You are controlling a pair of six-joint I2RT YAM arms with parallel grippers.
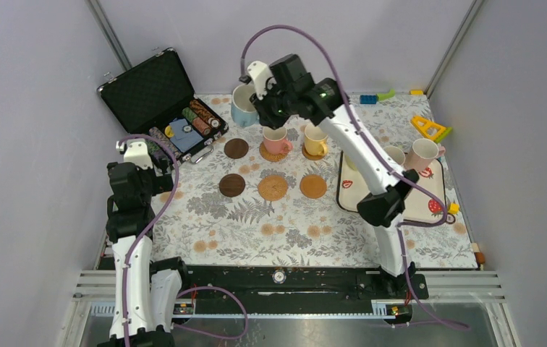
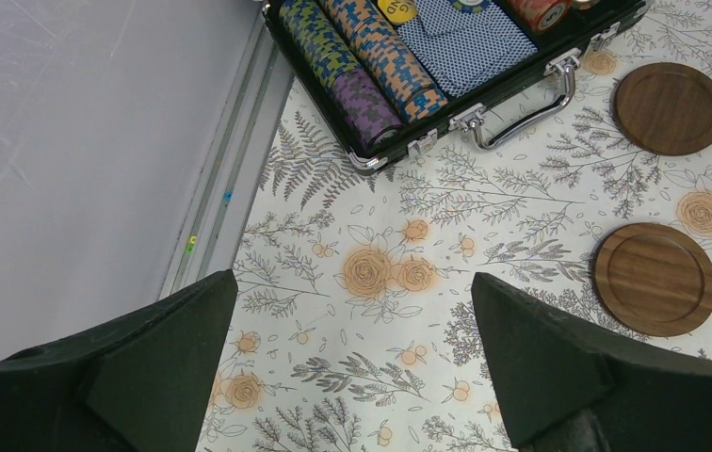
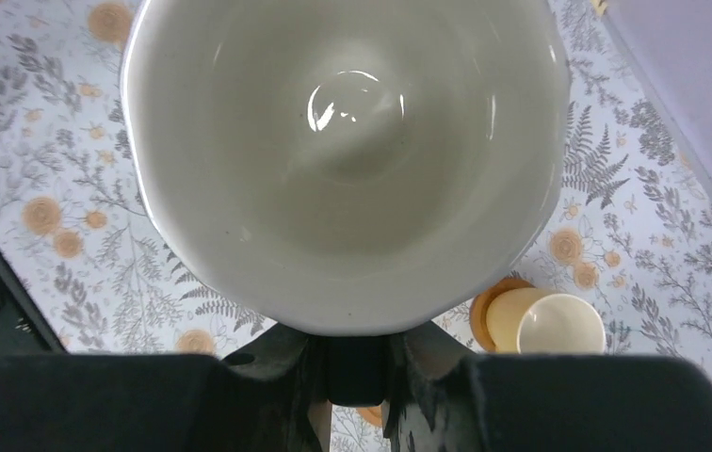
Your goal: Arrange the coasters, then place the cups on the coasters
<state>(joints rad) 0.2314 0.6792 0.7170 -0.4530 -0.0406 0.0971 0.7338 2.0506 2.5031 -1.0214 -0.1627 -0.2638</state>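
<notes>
Right gripper (image 3: 357, 367) was clamped tight on the blue cup (image 1: 244, 107) at its handle, cup held in the air at 12 o'clock of a bare dark brown coaster (image 1: 236, 148), poker case (image 1: 158, 97) at the cup's 9 o'clock, left gripper (image 2: 352, 287) was spread wide, gripping nothing, above the floral mat (image 2: 371, 217)

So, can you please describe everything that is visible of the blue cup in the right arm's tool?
The blue cup looks like glazed ceramic: pale blue outside, glossy white and empty inside. Its rim is slightly wavy; its handle is hidden. The right tool pinches its handle, mouth upward. It seems lifted above the floral cloth, beside the open chip case.
</notes>
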